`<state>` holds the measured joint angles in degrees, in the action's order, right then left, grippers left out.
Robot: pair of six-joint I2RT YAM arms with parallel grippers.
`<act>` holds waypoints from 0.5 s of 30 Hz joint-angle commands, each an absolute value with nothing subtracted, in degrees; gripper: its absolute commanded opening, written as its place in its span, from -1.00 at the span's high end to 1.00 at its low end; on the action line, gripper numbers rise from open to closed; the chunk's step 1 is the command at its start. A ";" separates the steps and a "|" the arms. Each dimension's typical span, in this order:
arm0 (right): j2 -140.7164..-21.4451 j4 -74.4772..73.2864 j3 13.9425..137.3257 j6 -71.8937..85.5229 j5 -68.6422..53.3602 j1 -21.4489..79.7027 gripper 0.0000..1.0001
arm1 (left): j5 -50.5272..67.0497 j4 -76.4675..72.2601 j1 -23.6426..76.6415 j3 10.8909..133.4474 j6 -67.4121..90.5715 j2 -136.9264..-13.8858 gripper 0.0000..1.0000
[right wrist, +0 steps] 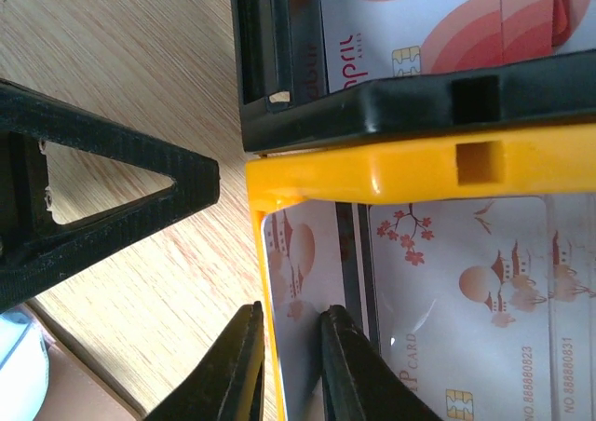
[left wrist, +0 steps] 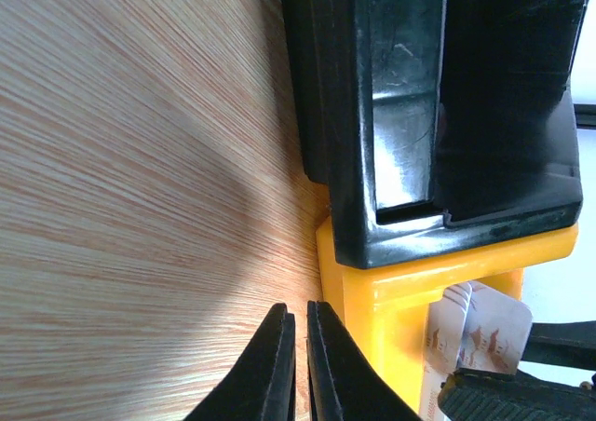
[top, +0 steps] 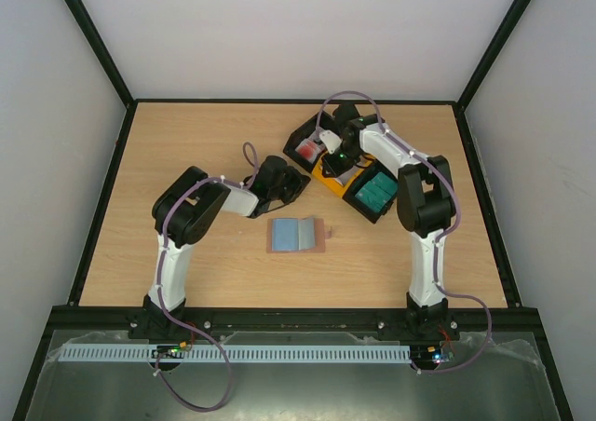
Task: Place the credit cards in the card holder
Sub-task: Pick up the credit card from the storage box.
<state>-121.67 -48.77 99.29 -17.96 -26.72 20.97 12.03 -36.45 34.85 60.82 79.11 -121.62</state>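
Note:
The card holder [top: 296, 236] lies open on the table, blue-grey inner faces up. Credit cards fill three trays: red-marked white ones in a black tray [top: 305, 148], pale ones with red drawings in the yellow tray [top: 331, 181], teal ones in another black tray [top: 377, 191]. My right gripper [right wrist: 291, 360] is over the yellow tray's corner, jaws a little apart. One finger is outside the yellow wall [right wrist: 264, 253] and the other rests on a pale card [right wrist: 312, 263]. My left gripper [left wrist: 300, 346] is nearly shut and empty, low beside the yellow tray's corner [left wrist: 372, 300].
The three trays stand edge to edge in a diagonal row at the back centre. In the left wrist view the black tray [left wrist: 428, 114] looms just ahead, and pale cards [left wrist: 484, 332] show in the yellow tray. Dark rails edge the table.

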 commanded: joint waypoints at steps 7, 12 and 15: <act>-117.45 -49.92 98.24 -17.84 -26.11 21.36 0.78 | 11.95 -35.95 35.08 62.14 78.54 -122.26 0.85; -116.45 -49.88 98.09 -17.76 -25.68 21.37 0.85 | 11.95 -36.01 35.10 62.14 78.42 -122.18 0.85; -115.12 -49.75 97.91 -17.62 -24.14 21.36 0.89 | 12.11 -36.28 35.07 62.15 77.99 -122.10 0.85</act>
